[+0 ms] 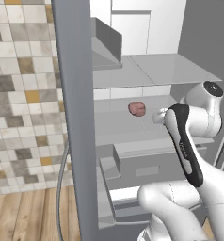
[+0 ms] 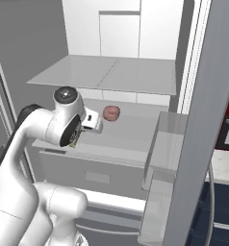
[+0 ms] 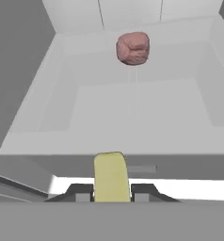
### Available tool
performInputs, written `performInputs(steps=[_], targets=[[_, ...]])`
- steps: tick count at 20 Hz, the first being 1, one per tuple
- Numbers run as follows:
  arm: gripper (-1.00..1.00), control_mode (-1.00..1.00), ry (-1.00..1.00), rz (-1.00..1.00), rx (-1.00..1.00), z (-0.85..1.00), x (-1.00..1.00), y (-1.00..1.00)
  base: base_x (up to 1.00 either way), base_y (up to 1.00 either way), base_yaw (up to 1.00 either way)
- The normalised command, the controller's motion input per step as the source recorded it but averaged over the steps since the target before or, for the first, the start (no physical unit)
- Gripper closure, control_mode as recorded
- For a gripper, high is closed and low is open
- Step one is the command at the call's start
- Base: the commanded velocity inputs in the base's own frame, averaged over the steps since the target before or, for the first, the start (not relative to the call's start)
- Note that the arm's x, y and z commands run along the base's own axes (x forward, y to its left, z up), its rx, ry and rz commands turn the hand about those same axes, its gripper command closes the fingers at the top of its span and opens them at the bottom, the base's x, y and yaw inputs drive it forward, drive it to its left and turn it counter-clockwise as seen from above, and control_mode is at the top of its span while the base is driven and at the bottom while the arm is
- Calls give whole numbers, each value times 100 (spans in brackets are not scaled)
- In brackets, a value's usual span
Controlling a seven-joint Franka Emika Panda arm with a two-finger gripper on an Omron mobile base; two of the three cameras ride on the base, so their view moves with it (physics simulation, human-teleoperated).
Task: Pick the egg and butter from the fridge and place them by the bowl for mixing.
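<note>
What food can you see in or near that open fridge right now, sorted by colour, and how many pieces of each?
Pink: 1, the lumpy meat-like piece on the fridge shelf.
Olive-yellow: 1, the butter stick, clamped in the gripper.
Total: 2 pieces of food.

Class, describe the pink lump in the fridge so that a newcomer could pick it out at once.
Start at the open fridge and find its middle shelf. Near the back wall sits the pink lump, alone on that shelf. It is rounded, wrinkled and meat-like, unlike the smooth yellow butter gripped in the robot's jaws.
</note>
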Motion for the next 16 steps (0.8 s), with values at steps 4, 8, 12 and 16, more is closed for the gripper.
performInputs(steps=[4,8,12,16], targets=[[100,-100,-1,0,-2,-32,-29,0,0,0,0],[100,-100,0,0,-3,-12,-10,0,0,0,0],[100,100,0,0,0,0,0,0,0,0,0],[100,100,0,0,0,0,0,0,-39,0,0]])
